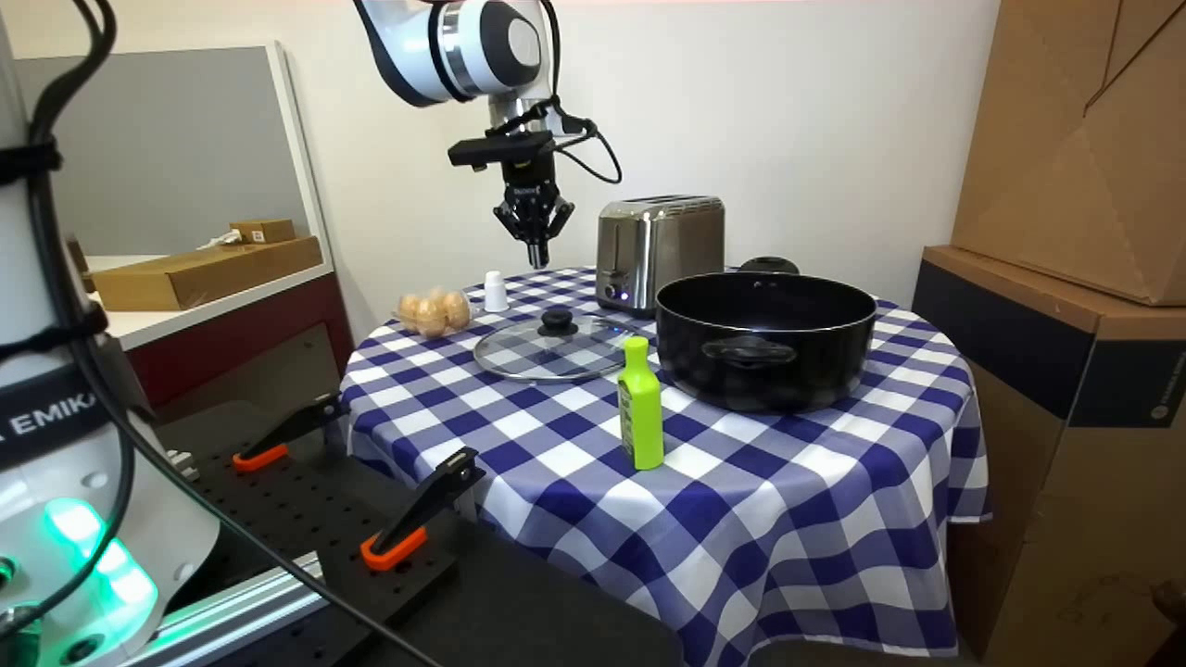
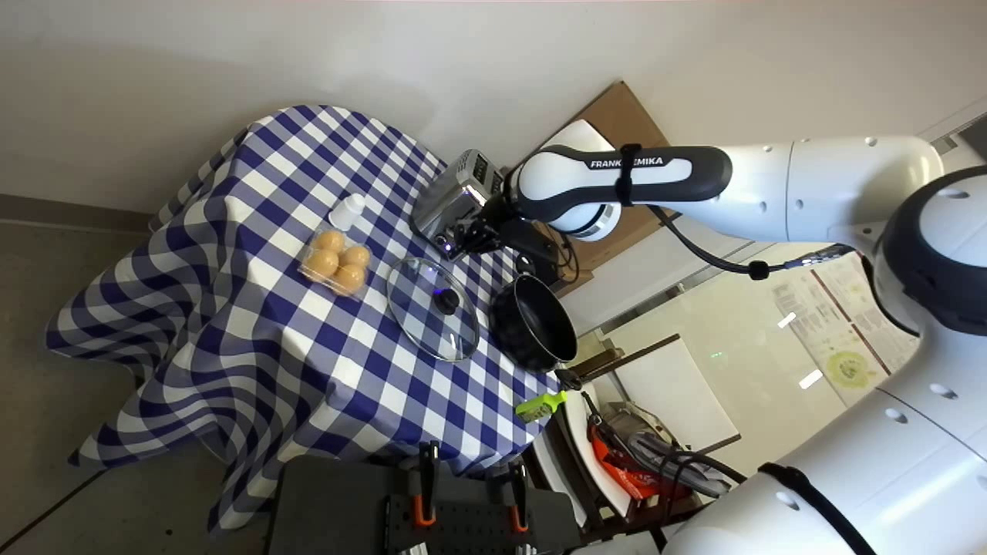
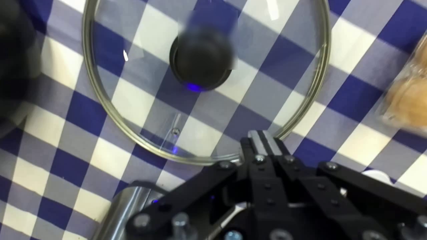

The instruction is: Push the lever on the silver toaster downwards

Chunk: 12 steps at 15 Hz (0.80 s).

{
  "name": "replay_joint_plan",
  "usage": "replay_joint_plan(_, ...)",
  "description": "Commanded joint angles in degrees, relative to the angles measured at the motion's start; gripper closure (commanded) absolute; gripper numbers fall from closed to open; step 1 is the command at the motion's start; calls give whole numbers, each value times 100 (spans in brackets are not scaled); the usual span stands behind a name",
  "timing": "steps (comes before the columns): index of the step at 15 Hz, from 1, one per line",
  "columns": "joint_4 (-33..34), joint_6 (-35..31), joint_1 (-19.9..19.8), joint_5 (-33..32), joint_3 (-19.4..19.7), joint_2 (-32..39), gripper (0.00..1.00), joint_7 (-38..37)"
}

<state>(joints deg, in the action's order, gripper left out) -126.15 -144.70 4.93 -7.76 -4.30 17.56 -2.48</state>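
The silver toaster stands upright at the back of the round table, near the wall. It also shows in an exterior view, partly behind my arm, and its corner shows at the bottom of the wrist view. A small blue light glows low on its front face, by a knob. Its lever is too small to make out clearly. My gripper points down, apart from the toaster, in front of the lever face. In the wrist view the fingertips are together with nothing between them.
A glass lid with a black knob lies below and in front of the gripper. A black pot stands beside the toaster. A green bottle, a pack of eggs and a white shaker stand on the checkered cloth.
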Motion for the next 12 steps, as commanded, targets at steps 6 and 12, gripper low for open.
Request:
replay_joint_plan(6,-1582,1405,-495,407,445,-2489,100,59)
replay_joint_plan(12,-1512,1883,-653,840,649,-2910,76,205)
